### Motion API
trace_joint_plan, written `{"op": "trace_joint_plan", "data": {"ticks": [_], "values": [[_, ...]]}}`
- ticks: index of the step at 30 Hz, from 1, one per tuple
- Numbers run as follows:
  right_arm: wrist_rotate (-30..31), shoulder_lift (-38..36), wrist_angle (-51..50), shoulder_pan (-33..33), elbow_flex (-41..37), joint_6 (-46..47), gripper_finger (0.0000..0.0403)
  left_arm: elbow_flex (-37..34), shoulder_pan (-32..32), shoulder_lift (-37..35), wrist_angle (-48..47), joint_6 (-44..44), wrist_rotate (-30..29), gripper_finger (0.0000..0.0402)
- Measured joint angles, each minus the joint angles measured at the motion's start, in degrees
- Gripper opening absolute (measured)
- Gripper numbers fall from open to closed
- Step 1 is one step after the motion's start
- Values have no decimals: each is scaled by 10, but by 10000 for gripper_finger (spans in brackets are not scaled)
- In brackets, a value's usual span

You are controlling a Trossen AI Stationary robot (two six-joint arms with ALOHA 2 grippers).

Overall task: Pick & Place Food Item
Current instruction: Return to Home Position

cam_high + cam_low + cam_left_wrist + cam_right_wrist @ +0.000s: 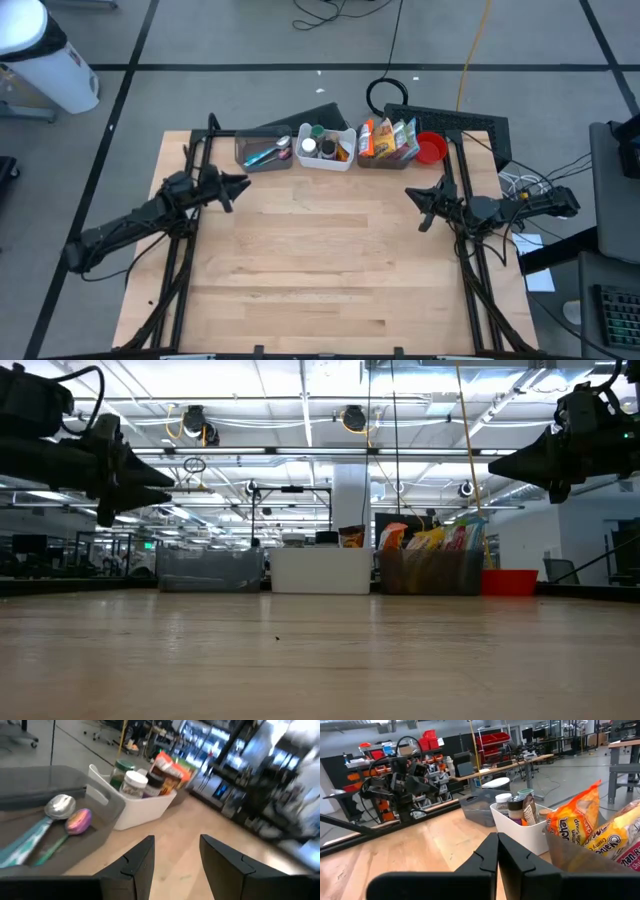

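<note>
Several food packets (388, 138) in orange, yellow and green stand upright in a clear bin (372, 160) at the table's far edge; they also show in the low view (430, 542) and close by in the right wrist view (575, 827). My left gripper (243, 183) hovers open near the table's left side, level, with nothing between its fingers (142, 862); it faces the white bin (145, 810). My right gripper (408, 193) hovers shut near the right side, level, just short of the packet bin (580, 860).
A grey bin (265, 150) holding spoons and a white bin (325, 150) holding jars stand left of the packets. A red bowl (430, 150) sits to their right. The bare wooden tabletop (320, 260) spreads between the two arms.
</note>
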Motion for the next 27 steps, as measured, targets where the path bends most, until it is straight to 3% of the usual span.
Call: {"op": "trace_joint_plan", "data": {"ticks": [9,17,27], "values": [[-1,0,0,0,0,0,0,0,0,71,0,105,1,163],[-1,0,1,0,0,0,0,0,0,74,4,244,-23,163],[-2,0,2,0,0,0,0,0,0,74,126,232,-26,163]]}}
